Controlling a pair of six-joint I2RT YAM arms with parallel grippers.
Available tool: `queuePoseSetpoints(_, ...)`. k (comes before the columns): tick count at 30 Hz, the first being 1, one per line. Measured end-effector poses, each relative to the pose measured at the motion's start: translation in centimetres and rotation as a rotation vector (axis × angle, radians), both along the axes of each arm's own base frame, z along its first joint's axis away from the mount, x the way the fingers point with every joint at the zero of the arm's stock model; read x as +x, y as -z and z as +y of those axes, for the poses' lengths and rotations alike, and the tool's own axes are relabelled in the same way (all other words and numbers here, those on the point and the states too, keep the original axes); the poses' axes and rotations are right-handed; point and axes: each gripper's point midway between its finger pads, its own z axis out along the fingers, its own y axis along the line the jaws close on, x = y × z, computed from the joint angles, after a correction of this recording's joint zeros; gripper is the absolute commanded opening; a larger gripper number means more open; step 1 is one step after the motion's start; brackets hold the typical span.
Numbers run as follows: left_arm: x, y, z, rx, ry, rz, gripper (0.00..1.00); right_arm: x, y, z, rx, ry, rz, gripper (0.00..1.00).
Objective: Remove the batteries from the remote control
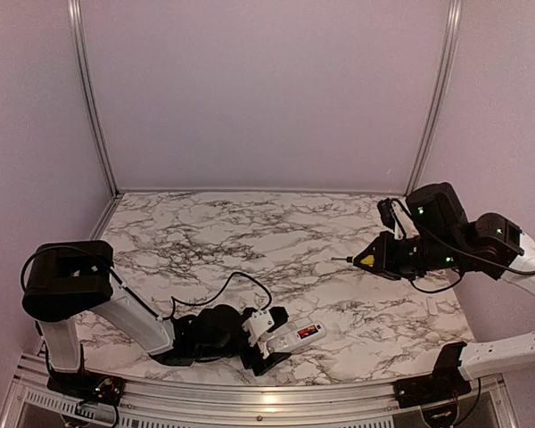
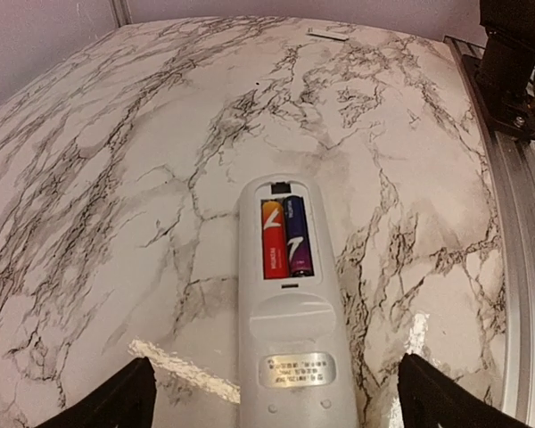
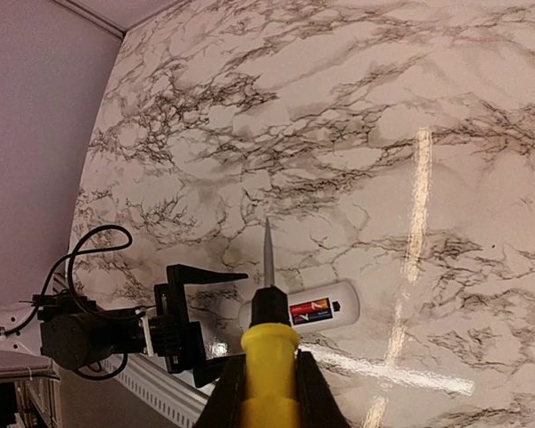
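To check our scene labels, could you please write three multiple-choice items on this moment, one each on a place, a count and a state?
1. Where does the remote control lie?
A. Against the far wall.
B. On the table, between the open fingers of the left gripper.
C. At the table's right edge.

2. How many batteries lie exposed in the remote control's back?
A. None.
B. Four.
C. Two.

3. What is the state of the right gripper?
A. Shut on the yellow-handled screwdriver.
B. Open and empty.
C. Shut on a battery.

Answers:
1 B: the left wrist view shows it lying back up between two wide-spread fingers.
2 C: two cells lie side by side there.
3 A: the right wrist view shows the yellow handle clamped between its fingers.
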Motion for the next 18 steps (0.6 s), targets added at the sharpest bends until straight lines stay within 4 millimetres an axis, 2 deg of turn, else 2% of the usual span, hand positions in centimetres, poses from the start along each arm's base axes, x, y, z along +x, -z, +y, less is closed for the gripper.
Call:
queuePoseSetpoints(10,0.4,2.0,-1.1,0.016,-0.008,0.017,0.87,-0.3,0.6,-0.1,-0.013,-0.008,0.019,0.0)
queuePoseSetpoints(18,0.7,2.3,-2.1,-0.006,-0.02,0.031,0.74,-0.5,1.1,-0.2,-0.023,-0.012,0.031,0.0)
